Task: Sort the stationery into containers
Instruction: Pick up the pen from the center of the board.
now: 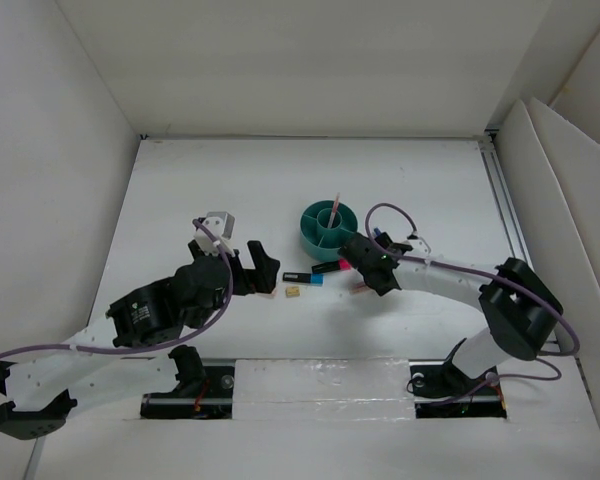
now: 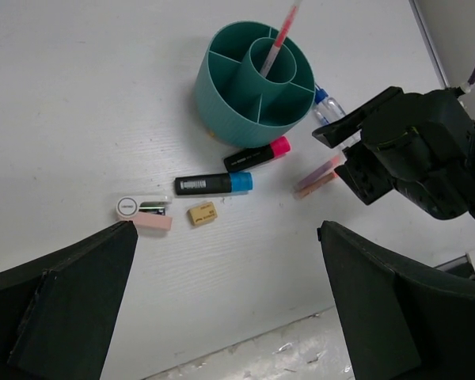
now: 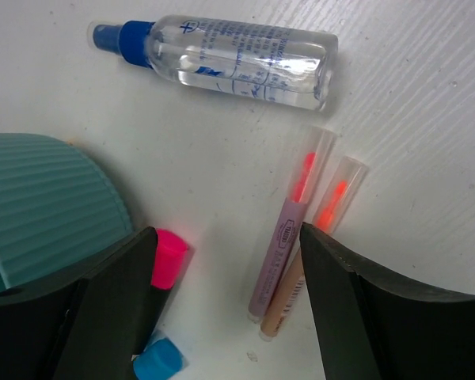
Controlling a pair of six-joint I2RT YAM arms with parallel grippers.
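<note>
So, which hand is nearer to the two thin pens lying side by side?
Right. The right hand is directly over the pens, with its right finger closest to them; the left hand is off to their left, beyond the blue-ended marker.

Top: high at the near side, looking down on the whole counter (image 1: 230, 180). Left wrist: tilted forward, mid-range, facing the organizer (image 2: 222, 103). Right wrist: close, straight down on two pens (image 3: 281, 245). Shared everywhere: organizer, pens.

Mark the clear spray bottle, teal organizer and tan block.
clear spray bottle (image 3: 237, 59), right wrist view, middle of its body.
teal organizer (image 2: 222, 117), left wrist view, outer wall.
tan block (image 2: 202, 214), left wrist view, top face.
</note>
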